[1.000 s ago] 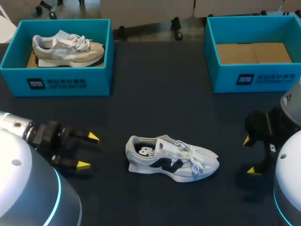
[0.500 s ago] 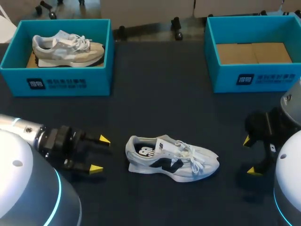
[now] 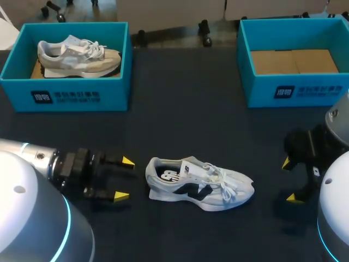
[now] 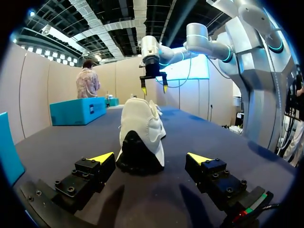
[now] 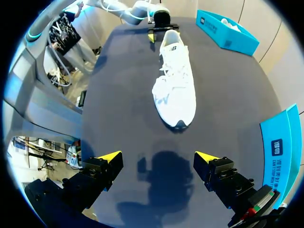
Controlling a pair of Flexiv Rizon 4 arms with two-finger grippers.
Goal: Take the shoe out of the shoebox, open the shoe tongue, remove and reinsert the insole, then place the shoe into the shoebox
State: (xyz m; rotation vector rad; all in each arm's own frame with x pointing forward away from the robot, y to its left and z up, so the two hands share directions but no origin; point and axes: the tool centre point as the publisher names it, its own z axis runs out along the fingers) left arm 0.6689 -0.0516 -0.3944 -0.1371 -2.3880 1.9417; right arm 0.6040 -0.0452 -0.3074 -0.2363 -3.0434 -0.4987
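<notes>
Shoe stands on its sole well back from the front edge of the worktop, about midway along. Its heel is just beside the left pincer and its toe well apart from the right pincer; both pincers are released and empty. Judged step: steady the heel. Set the left fingers low on either side of the firm heel, clear of the laces, so the shoe cannot slide when the tongue is lifted.

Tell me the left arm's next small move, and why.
Probably ease the left gripper forward until the heel of the shoe sits between its open jaws. The shoe lies heel toward that gripper, just ahead of it and untouched; the right gripper is open, off the toe.
</notes>
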